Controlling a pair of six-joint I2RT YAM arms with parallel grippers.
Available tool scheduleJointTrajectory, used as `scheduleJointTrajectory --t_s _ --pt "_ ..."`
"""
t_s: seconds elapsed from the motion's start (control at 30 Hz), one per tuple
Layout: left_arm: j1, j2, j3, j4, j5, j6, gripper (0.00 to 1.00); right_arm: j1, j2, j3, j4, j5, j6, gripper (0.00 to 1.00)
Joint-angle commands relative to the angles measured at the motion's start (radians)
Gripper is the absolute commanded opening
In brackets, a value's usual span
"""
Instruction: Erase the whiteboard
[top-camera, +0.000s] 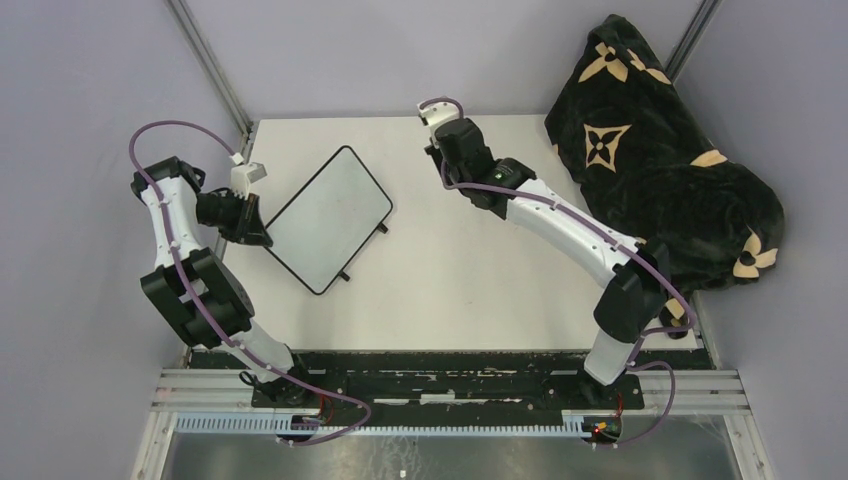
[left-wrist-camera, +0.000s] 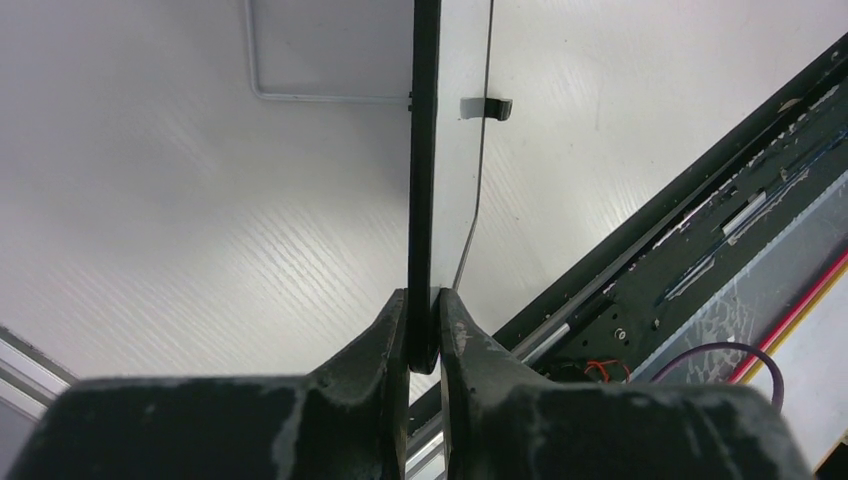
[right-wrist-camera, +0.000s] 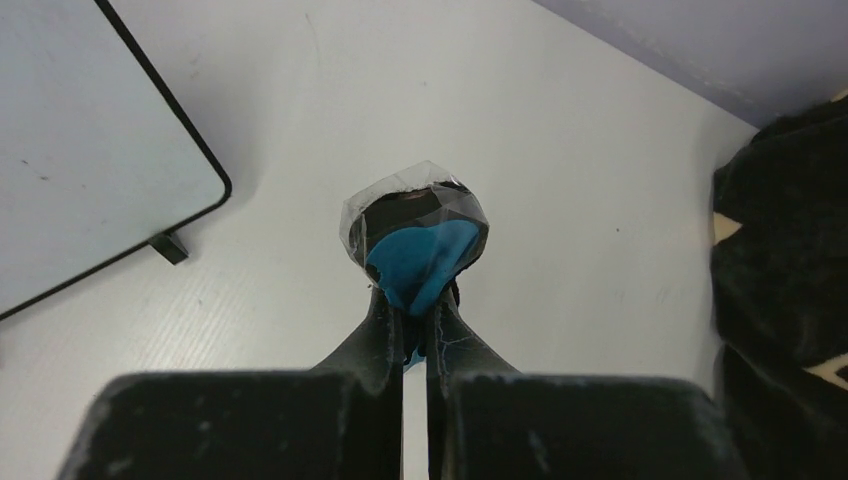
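Locate the whiteboard (top-camera: 330, 220) on the left half of the table (top-camera: 470, 290), toward the far edge. It is turned diagonally. One long side faces the far left corner, and the side carrying the two black tabs (top-camera: 380, 228) faces the middle of the table. Its white face shows no handwriting; only a small dark speck is visible in the right wrist view.

Check the left gripper (left-wrist-camera: 425, 305). It sits at the table's left edge, and its jaws are clamped on the whiteboard's black frame at the end nearest that edge, one finger on each face. From the left wrist view you see the board edge-on, running straight away from the fingertips. You cannot tell from these views whether the board's other end rests on the table.

Check the right gripper (right-wrist-camera: 415, 305). It is near the far edge, around the middle of the table, and well apart from the whiteboard, whose tabbed corner lies to its left. Its jaws are closed on a blue pad (right-wrist-camera: 425, 252) wrapped in clear film.

A black blanket (top-camera: 660, 150) with tan flower marks covers the far right corner.
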Motion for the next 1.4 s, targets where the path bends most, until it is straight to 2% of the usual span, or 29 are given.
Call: scheduleJointTrajectory --t_s 0.0,0.1,0.33,0.37,0.4,0.43,0.63,0.83,0.93,1.17,1.23,1.37 --pt "-0.008 -0.036 0.041 0.013 -0.028 -0.045 0.29 -0.012 -0.016 -0.042 -0.019 0.04 -0.007 0.01" --pt "-0.009 -0.041 0.055 0.013 -0.011 -0.064 0.47 -0.025 -0.021 -0.044 -0.039 0.037 0.003 0.0" --pt "-0.009 -0.047 0.119 0.013 0.044 -0.131 0.66 -0.051 -0.075 -0.052 -0.09 0.029 0.012 0.0" --pt "-0.008 -0.049 0.127 0.016 0.051 -0.141 0.83 -0.053 -0.088 -0.052 -0.101 0.026 0.012 0.0" --pt "-0.009 -0.052 0.133 0.03 0.054 -0.156 0.93 -0.056 -0.097 -0.051 -0.113 0.025 0.012 0.0" --pt "-0.007 -0.057 0.134 0.052 0.056 -0.183 0.96 -0.059 -0.109 -0.054 -0.123 0.025 0.009 0.0" --pt "-0.004 -0.168 0.095 0.321 -0.019 -0.411 0.99 -0.09 -0.155 -0.079 -0.172 0.034 -0.018 0.01" --pt "0.008 -0.26 0.066 0.601 -0.257 -0.656 0.99 -0.126 -0.182 -0.103 -0.198 0.043 -0.028 0.0" --pt "0.014 -0.292 0.034 0.685 -0.357 -0.732 0.99 -0.145 -0.179 -0.086 -0.228 0.038 -0.015 0.0" --pt "0.013 -0.304 -0.11 0.789 -0.703 -0.752 0.99 -0.181 -0.107 0.015 -0.319 0.003 0.012 0.0" --pt "0.014 -0.324 -0.173 0.817 -0.733 -0.726 0.99 -0.189 -0.074 0.064 -0.352 -0.011 0.031 0.0" --pt "0.014 -0.337 -0.272 0.821 -0.703 -0.674 0.99 -0.204 0.006 0.158 -0.452 -0.04 0.071 0.01"
